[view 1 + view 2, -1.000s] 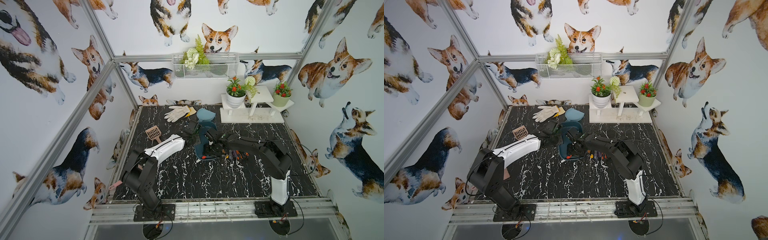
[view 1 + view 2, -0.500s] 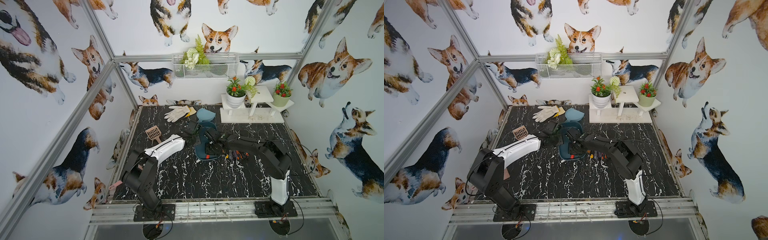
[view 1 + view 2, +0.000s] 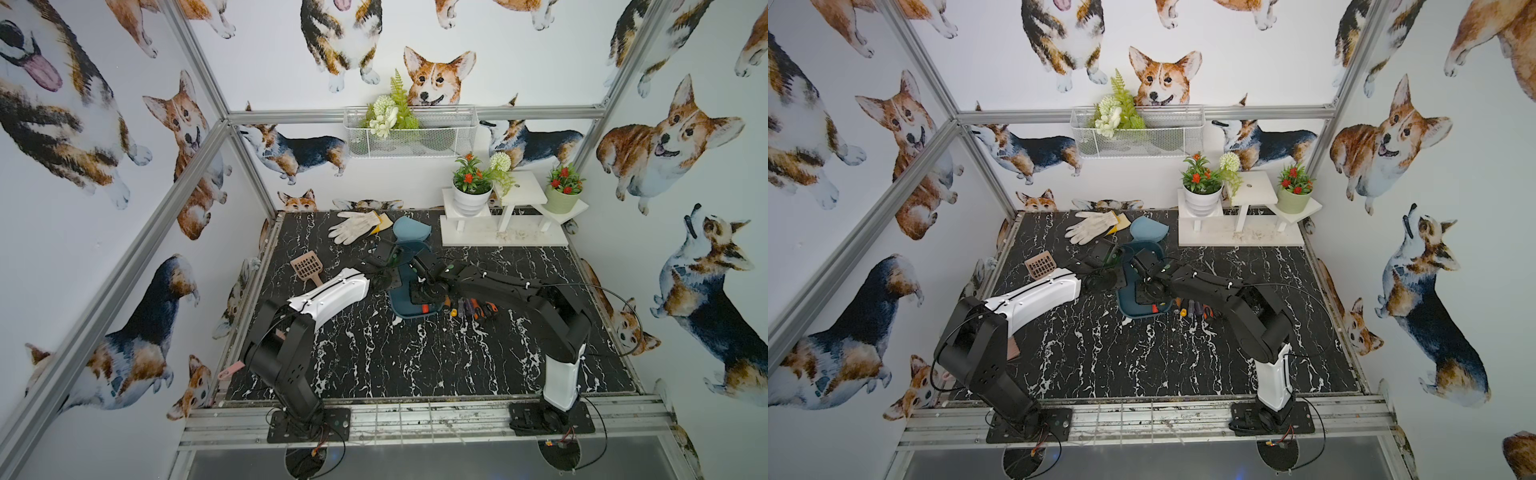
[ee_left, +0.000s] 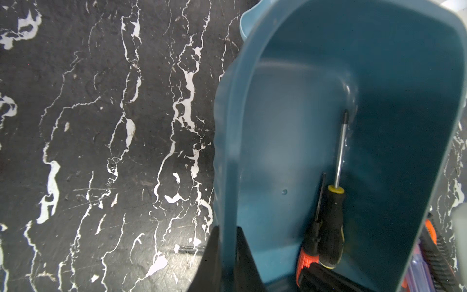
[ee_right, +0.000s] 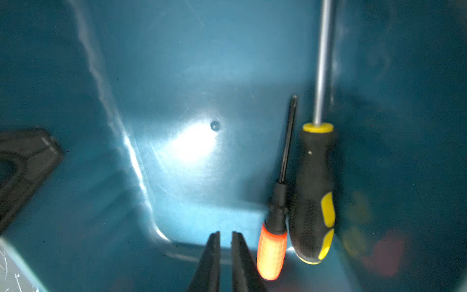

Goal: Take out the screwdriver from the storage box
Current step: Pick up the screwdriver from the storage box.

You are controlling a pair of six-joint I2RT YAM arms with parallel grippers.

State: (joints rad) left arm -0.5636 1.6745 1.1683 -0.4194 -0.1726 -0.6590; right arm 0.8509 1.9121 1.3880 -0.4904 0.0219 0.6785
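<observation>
Teal plastic, smooth and glossy, makes up the storage box (image 4: 379, 75), which sits in the middle of the worktop (image 4: 101, 151) with two screwdrivers lying side by side and touching on its floor, along one long wall. The left hand (image 4: 227, 232) is clamped across the other long wall, one finger inside and one outside. The right hand (image 5: 225, 233) is down inside the box, its jaws drawn almost together with only a slit between them and nothing in it, just beside the orange-handled screwdriver (image 5: 271, 252). That one is small, rigid and probably light; its ribbed orange grip looks the best place to pinch, across its width. The yellow-and-black screwdriver (image 5: 313, 202) is bulkier, with a knurled rubbery handle that should give good friction; its bare steel shaft looks slick and thin. Either could roll on the slippery floor, and their lying pressed together leaves little room for a finger between.
</observation>
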